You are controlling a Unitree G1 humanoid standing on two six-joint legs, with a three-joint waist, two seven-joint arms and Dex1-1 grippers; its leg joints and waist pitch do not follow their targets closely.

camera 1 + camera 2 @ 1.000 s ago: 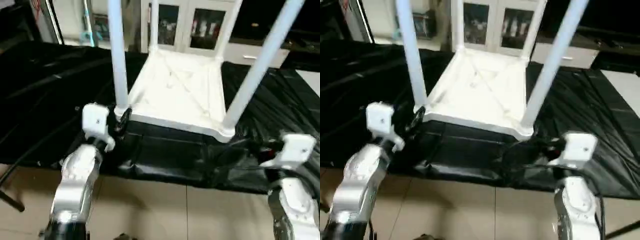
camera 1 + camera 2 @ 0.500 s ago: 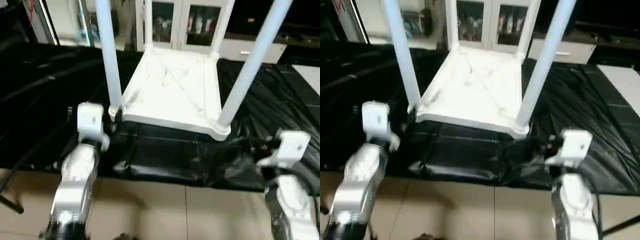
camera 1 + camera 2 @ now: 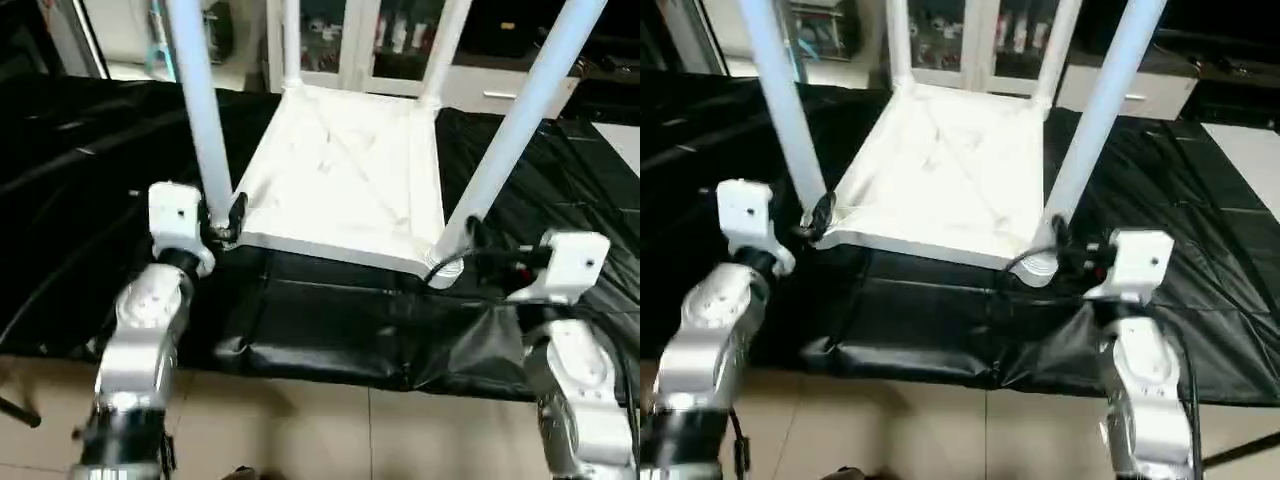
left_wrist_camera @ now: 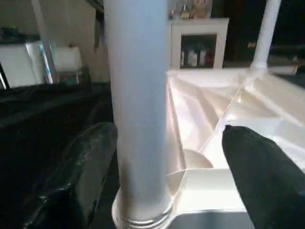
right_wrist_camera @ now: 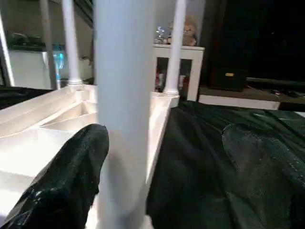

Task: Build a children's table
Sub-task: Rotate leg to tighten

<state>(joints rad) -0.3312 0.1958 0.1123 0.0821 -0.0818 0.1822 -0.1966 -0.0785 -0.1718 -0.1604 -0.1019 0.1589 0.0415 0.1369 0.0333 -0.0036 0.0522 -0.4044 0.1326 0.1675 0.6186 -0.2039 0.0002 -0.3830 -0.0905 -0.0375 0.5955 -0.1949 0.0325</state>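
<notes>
The children's table stands upside down on black sheeting; its white ribbed tabletop [image 3: 340,180] lies flat and all of its legs point up. My left gripper [image 3: 228,215] is at the base of the near-left leg [image 3: 200,110]. In the left wrist view that leg [image 4: 138,109] rises between my black fingers [image 4: 81,176], which stand apart, open. My right gripper [image 3: 462,240] is at the base of the near-right leg [image 3: 520,110]. The right wrist view shows this leg [image 5: 124,109] beside one finger [image 5: 62,186], with a wide gap to the other; the gripper is open.
Black plastic sheeting [image 3: 330,320] covers the low platform, and its front edge drops to a tiled floor [image 3: 300,430]. A white cabinet with glass doors [image 3: 370,40] stands behind the table. Cables run along my right forearm [image 3: 570,370].
My right gripper has moved left and forward to the near-right leg's base. My left gripper stays at the near-left leg, its fingers wider apart. The camera view has shifted.
</notes>
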